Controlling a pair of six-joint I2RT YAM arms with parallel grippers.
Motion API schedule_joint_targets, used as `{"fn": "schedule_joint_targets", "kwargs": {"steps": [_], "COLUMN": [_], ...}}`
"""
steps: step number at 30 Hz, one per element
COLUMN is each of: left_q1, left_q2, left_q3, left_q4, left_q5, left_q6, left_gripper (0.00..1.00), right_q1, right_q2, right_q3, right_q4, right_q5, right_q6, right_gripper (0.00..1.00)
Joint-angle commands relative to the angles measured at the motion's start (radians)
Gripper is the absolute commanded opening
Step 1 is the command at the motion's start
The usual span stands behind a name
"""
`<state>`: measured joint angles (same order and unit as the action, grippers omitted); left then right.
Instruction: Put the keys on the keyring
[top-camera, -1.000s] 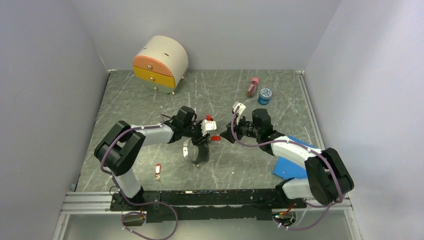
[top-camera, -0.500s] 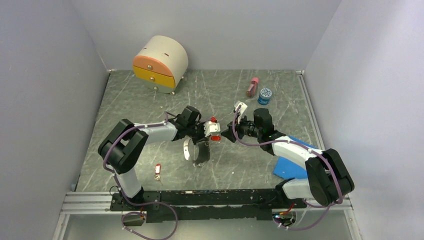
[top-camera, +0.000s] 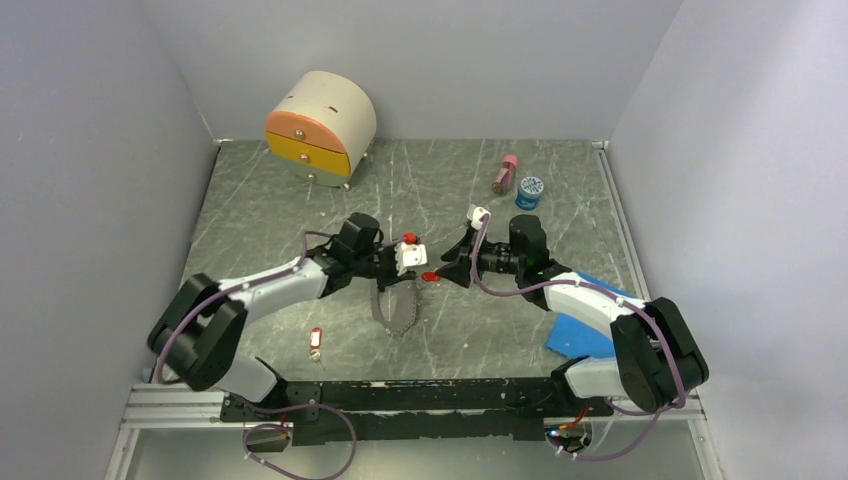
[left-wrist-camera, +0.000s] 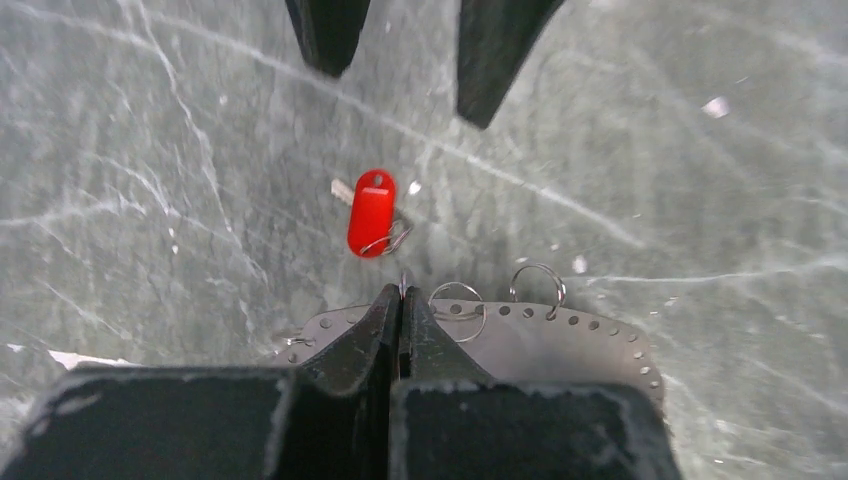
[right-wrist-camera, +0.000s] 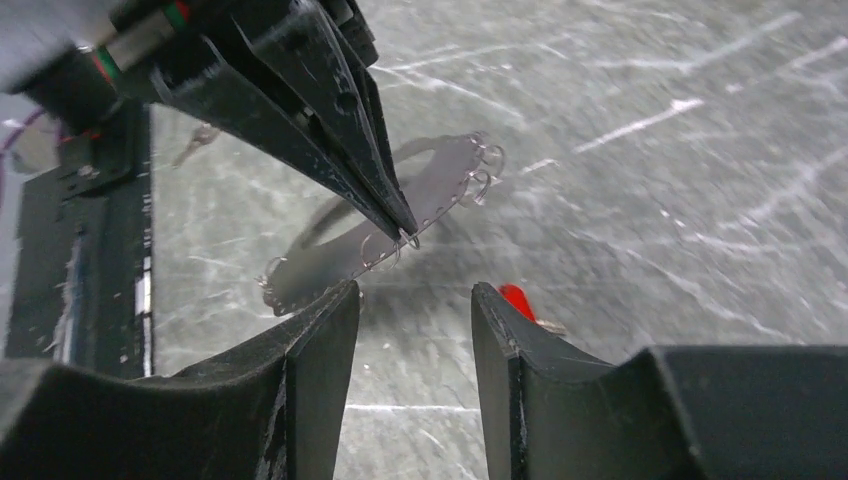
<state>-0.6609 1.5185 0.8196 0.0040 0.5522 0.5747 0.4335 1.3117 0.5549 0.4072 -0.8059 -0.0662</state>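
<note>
My left gripper (top-camera: 404, 264) is shut on the keyring (top-camera: 396, 308), a flat dark metal hoop with small holes and split rings along its rim. In the left wrist view the jaws (left-wrist-camera: 402, 295) pinch the hoop's edge (left-wrist-camera: 560, 340) at a small split ring. The hoop hangs tilted under the gripper. A red-tagged key (top-camera: 430, 276) lies on the table between the grippers; it also shows in the left wrist view (left-wrist-camera: 371, 211) and in the right wrist view (right-wrist-camera: 517, 298). My right gripper (top-camera: 452, 268) is open and empty, facing the left gripper (right-wrist-camera: 340, 130). A second red-tagged key (top-camera: 316, 342) lies near the front left.
A round-topped drawer box (top-camera: 320, 125) stands at the back left. A pink bottle (top-camera: 505, 175) and a blue-lidded jar (top-camera: 529, 191) stand at the back right. A blue sheet (top-camera: 580, 325) lies under my right arm.
My left gripper has risen a little, turning the keyring with it. The right gripper and the red key between them have hardly moved.
</note>
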Motion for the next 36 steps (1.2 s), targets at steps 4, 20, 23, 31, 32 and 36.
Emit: {"fn": "schedule_joint_targets", "kwargs": {"steps": [4,20,23,31,32,36], "left_q1": [-0.004,-0.004,-0.004,-0.004,-0.004,-0.004], "left_q2": [-0.213,-0.362,-0.375,-0.380,-0.379,-0.371], "left_q3": [-0.150,-0.284,-0.286,-0.293,-0.296,-0.297], "left_q4": [0.199,0.437,0.429,0.438,0.444,0.453], "left_q5": [0.191,0.195,0.201,0.204,0.205,0.206], "left_q6": [-0.126,-0.288,-0.284,-0.292,-0.295,-0.301], "left_gripper": [0.03,0.03,0.03,0.03,0.03,0.03], "right_q1": [0.039,0.192,0.193,0.199,0.199,0.201], "right_q2": [-0.004,-0.016,-0.013,0.004,0.004,0.011], "right_q3": [0.004,-0.060,-0.063,-0.041,-0.038,-0.031], "right_q4": [0.169,0.219,0.245,0.281,0.280,0.275], "right_q5": [-0.197,-0.040,-0.023,-0.035,-0.036,-0.046], "right_q6": [-0.040,-0.178,-0.174,-0.161,-0.162,-0.164], "right_gripper": [0.48,0.39,0.39,0.28,0.25,0.16]}}
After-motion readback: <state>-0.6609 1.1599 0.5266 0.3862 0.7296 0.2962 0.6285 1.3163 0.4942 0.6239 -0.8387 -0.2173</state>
